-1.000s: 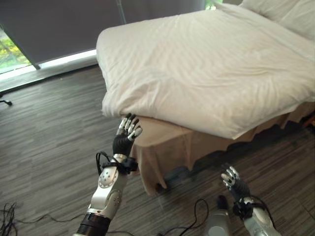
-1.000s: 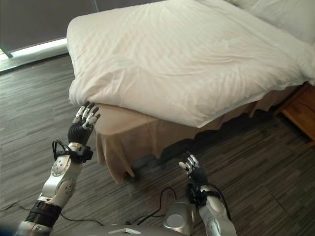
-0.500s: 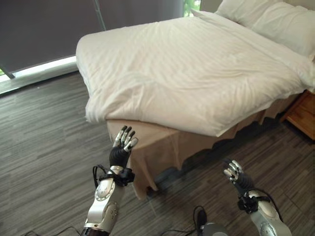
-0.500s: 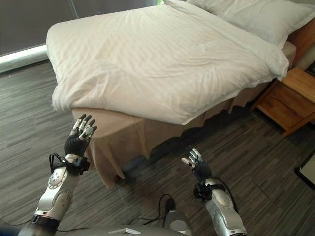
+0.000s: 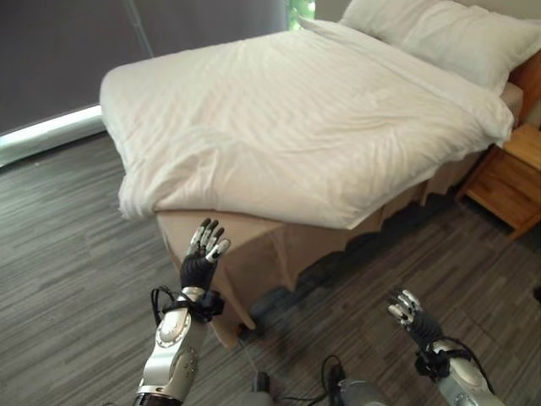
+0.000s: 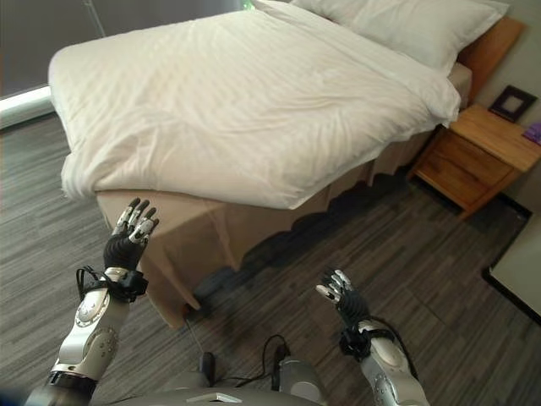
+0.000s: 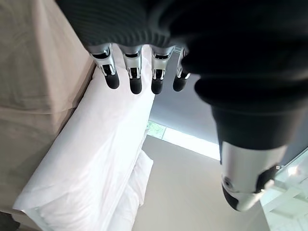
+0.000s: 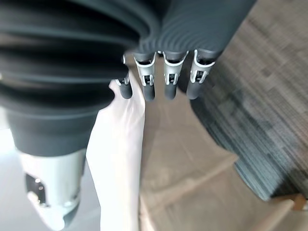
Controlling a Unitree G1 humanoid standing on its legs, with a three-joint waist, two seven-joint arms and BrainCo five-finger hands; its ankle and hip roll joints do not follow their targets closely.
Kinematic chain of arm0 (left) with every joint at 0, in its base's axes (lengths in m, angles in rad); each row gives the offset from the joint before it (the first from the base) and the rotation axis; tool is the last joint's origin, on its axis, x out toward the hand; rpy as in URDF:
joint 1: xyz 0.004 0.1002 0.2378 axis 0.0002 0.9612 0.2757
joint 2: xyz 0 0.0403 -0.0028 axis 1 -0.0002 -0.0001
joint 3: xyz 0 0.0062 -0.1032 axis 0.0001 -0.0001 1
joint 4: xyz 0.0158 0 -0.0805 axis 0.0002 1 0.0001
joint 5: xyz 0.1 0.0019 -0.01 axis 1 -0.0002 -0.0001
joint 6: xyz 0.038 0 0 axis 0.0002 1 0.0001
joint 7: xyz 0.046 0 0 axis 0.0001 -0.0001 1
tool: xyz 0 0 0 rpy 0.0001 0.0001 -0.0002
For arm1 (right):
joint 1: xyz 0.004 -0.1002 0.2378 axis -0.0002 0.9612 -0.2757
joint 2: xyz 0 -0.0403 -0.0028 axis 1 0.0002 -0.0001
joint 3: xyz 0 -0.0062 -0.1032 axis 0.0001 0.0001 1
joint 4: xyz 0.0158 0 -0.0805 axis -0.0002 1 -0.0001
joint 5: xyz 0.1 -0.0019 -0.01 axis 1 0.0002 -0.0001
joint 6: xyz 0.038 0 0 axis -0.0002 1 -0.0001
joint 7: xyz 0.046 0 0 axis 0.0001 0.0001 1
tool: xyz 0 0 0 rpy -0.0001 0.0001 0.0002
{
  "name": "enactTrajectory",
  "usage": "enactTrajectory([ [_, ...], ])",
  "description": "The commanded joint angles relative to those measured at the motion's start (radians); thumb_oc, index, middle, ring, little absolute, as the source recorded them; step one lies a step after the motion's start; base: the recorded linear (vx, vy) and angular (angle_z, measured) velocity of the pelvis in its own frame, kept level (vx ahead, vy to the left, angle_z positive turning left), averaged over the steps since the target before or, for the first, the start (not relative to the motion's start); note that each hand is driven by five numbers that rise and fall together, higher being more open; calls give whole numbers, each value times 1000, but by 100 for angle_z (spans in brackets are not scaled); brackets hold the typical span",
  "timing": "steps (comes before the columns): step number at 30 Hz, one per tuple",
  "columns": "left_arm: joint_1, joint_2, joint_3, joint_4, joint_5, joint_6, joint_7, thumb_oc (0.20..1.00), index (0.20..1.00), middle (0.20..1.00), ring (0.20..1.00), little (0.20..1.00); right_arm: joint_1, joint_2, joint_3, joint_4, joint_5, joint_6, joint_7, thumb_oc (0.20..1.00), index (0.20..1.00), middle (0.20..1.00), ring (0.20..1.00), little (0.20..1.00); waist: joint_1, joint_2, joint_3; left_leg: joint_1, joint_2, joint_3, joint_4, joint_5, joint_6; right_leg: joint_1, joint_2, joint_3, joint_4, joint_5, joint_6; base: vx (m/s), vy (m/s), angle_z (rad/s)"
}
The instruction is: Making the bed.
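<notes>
Silver left robot hand (image 5: 203, 254) raised, fingers straight, near bed (image 5: 296, 127)

Off-white duvet (image 6: 237, 110) with faint woven stripes, white pillows (image 6: 397, 25) to match. Tan bed skirt (image 6: 194, 237) underneath, plain. The floor (image 6: 448, 254) is dark grey, streaked wood-grain planks. Warm orange-brown wooden nightstand (image 6: 473, 156), with a dark-framed picture (image 6: 510, 102) on it.

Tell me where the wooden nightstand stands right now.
In the right eye view, the brown wooden nightstand stands on the robot's right, against the head end of the bed beside the white pillows, with a small dark picture frame on top.
</notes>
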Motion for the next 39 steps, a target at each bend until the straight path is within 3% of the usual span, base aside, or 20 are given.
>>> enactTrajectory([
  [1, -80, 67, 72, -34, 91, -59, 6, 1000, 1000, 1000, 1000, 1000, -4, 11, -12, -46, -20, -49, 28, 1000, 1000, 1000, 1000, 1000, -18, -31, -25, 26, -23, 14, -106, 143, -26, 255, -29, 28, -202, 64, 20, 77, 52, -47],
  [5, -140, 172, 130, 11, 186, -47, 41, 1000, 1000, 1000, 1000, 1000, 22, 17, -9, -38, -33, -29, 64, 1000, 1000, 1000, 1000, 1000, -30, -28, -37, 49, -26, 42, -116, 122, -14, 254, -36, 53, -212, 74, 37, 97, 97, -14],
  [12, -217, 289, 160, 128, 214, -48, 58, 1000, 1000, 1000, 1000, 1000, 44, 12, -6, -42, -34, -6, 117, 1000, 1000, 1000, 1000, 1000, -39, -37, -47, 64, -28, 67, -116, 100, -10, 256, -41, 71, -225, 79, 52, 70, 51, -17],
  [13, -253, 342, 163, 191, 213, -41, 59, 1000, 1000, 1000, 1000, 1000, 47, 4, -4, -40, -34, 0, 129, 1000, 1000, 1000, 1000, 1000, -46, -38, -48, 64, -29, 75, -116, 94, -11, 253, -41, 77, -228, 82, 58, 36, 31, -8],
  [15, -269, 365, 160, 218, 215, -37, 60, 1000, 1000, 1000, 1000, 1000, 50, 4, -5, -41, -34, 3, 133, 1000, 1000, 1000, 1000, 1000, -48, -39, -49, 62, -29, 77, -116, 93, -11, 252, -41, 79, -228, 82, 59, 35, 32, -8],
  [17, -350, 460, 138, 317, 267, -22, 75, 1000, 1000, 1000, 1000, 1000, 54, -4, -4, -47, -32, 4, 141, 1000, 1000, 1000, 1000, 1000, -54, -41, -51, 55, -27, 82, -116, 92, -12, 242, -41, 80, -229, 85, 64, 29, 32, -3],
  [22, -622, 640, 3, 590, 335, 4, 89, 1000, 1000, 1000, 1000, 1000, 59, -21, 14, -38, -19, 7, 152, 1000, 1000, 1000, 1000, 1000, -76, -40, -42, 33, -23, 100, -116, 94, -15, 209, -39, 88, -229, 99, 76, -2, 7, 1],
  [23, -764, 695, -90, 718, 398, 22, 96, 1000, 1000, 1000, 1000, 1000, 66, -30, 28, -36, -14, 10, 158, 1000, 1000, 1000, 1000, 1000, -88, -41, -38, 23, -19, 112, -116, 96, -16, 194, -38, 95, -229, 105, 82, -8, 33, 4],
  [25, -822, 692, -121, 736, 387, 24, 103, 1000, 1000, 1000, 1000, 1000, 72, -24, 26, -36, -11, 11, 157, 1000, 1000, 1000, 1000, 1000, -84, -47, -35, 15, -19, 115, -116, 96, -16, 184, -36, 99, -229, 108, 83, -6, 7, -6],
  [27, -1035, 734, -260, 906, 440, 48, 97, 1000, 1000, 1000, 1000, 1000, 63, -41, 43, -22, -6, 17, 158, 1000, 1000, 1000, 1000, 1000, -103, -48, -23, -14, -12, 128, -116, 101, -19, 149, -35, 106, -229, 121, 90, -47, 31, -19],
  [30, -1159, 744, -335, 1005, 450, 56, 97, 1000, 1000, 1000, 1000, 1000, 58, -46, 49, -20, 7, 19, 158, 1000, 1000, 1000, 1000, 1000, -108, -54, -13, -37, -10, 135, -116, 107, -20, 121, -32, 109, -229, 130, 93, -62, 30, -17],
  [31, -1302, 755, -439, 1085, 499, 64, 103, 1000, 1000, 1000, 1000, 1000, 47, -58, 54, -21, 26, 18, 157, 1000, 1000, 1000, 1000, 1000, -118, -57, 7, -70, -7, 139, -116, 117, -21, 89, -32, 108, -229, 141, 96, -80, 33, -10],
  [36, -1486, 777, -557, 1177, 572, 91, 133, 1000, 1000, 1000, 1000, 1000, 32, -67, 56, -25, 61, 13, 144, 1000, 1000, 1000, 1000, 1000, -132, -64, 58, -134, -7, 146, -116, 136, -22, 22, -35, 107, -229, 170, 103, -76, 41, 0],
  [39, -1545, 786, -563, 1227, 560, 103, 153, 1000, 1000, 1000, 1000, 1000, 42, -68, 48, -31, 73, 16, 143, 1000, 1000, 1000, 1000, 1000, -137, -68, 88, -177, -7, 151, -116, 146, -21, -17, -40, 106, -229, 182, 105, -33, 52, -3],
])
